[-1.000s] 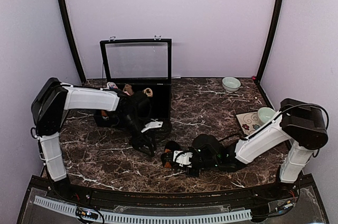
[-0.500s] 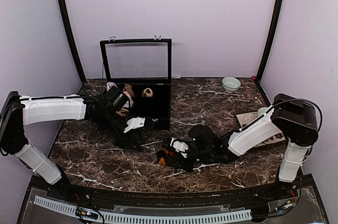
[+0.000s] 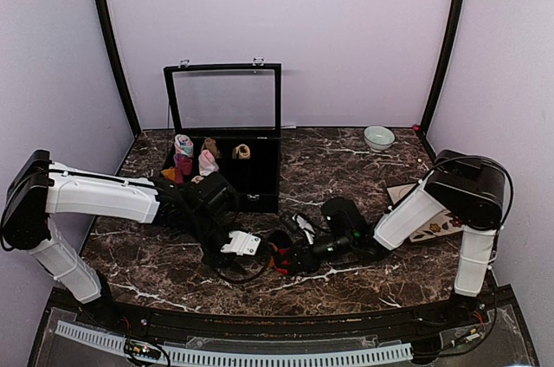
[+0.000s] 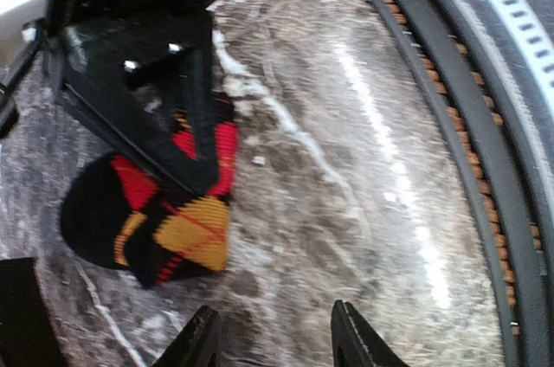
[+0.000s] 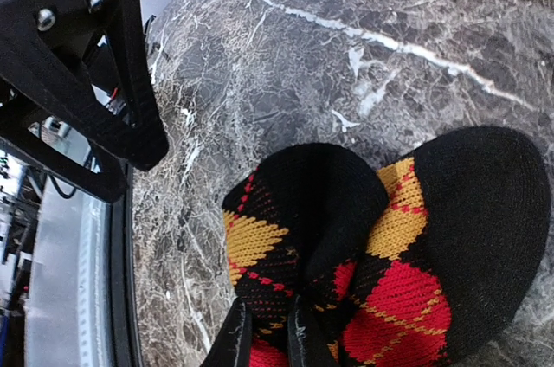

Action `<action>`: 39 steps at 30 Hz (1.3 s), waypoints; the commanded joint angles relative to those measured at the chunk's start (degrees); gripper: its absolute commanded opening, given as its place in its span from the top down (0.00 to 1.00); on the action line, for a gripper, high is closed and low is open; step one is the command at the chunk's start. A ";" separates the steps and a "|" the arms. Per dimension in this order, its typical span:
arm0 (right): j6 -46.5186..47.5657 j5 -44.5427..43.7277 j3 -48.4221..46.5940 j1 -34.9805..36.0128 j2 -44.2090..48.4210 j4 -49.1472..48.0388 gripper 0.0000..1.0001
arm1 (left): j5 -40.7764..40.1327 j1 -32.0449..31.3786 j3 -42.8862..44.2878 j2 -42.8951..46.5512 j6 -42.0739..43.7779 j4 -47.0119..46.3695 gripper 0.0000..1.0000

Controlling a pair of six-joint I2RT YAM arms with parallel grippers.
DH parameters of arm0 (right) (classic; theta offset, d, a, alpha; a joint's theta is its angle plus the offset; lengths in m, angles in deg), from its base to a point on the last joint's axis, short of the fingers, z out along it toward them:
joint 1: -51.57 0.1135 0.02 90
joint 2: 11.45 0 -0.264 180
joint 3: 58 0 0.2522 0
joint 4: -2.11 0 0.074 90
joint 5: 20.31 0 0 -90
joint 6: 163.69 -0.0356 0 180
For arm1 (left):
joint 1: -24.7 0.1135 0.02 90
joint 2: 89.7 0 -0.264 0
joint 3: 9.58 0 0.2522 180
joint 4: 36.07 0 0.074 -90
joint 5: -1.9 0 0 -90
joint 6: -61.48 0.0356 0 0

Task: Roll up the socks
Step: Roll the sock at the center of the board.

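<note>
A black sock with red and orange argyle diamonds [image 3: 279, 256] lies bunched on the marble table near the front centre. My right gripper [image 3: 293, 250] is shut on a fold of this sock [image 5: 363, 246]; its two fingertips [image 5: 235, 338] pinch the knit between them. My left gripper [image 3: 240, 243] is open and empty, low over bare marble just left of the sock [image 4: 164, 224]; its fingertips [image 4: 201, 343] stand apart from the cloth. The right gripper's black fingers [image 4: 147, 81] show on top of the sock in the left wrist view. The cream striped sock is out of view.
A black case with its glass lid up [image 3: 225, 99] stands at the back left and holds small sock rolls [image 3: 183, 155]. A pale bowl [image 3: 378, 137] sits at the back right. A floral mat [image 3: 400, 196] lies under the right arm. The table's front rim [image 4: 450, 125] is close.
My left arm swung from beside the case toward the front; its open gripper now sits just left of the sock. The right gripper shifted a little with the sock held.
</note>
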 commanded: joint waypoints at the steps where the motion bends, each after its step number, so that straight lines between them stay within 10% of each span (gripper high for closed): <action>1: -6.47 1.28 1.27 -1.63 -5.34 16.72 1.00 | -3.60 -1.68 3.50 -3.16 2.79 -4.77 0.56; 34: -11.07 2.91 -3.19 -5.10 -9.24 23.09 0.95 | -9.54 -3.53 5.15 -17.02 7.02 -5.37 0.78; 38: -9.56 -1.35 -2.04 -5.09 -3.97 22.06 0.77 | -6.03 -1.99 8.95 -20.21 5.56 -0.70 1.00; 39: -9.13 -2.73 -1.46 -5.10 -2.63 21.91 0.35 | -2.59 -0.73 10.97 -20.99 4.59 2.16 1.00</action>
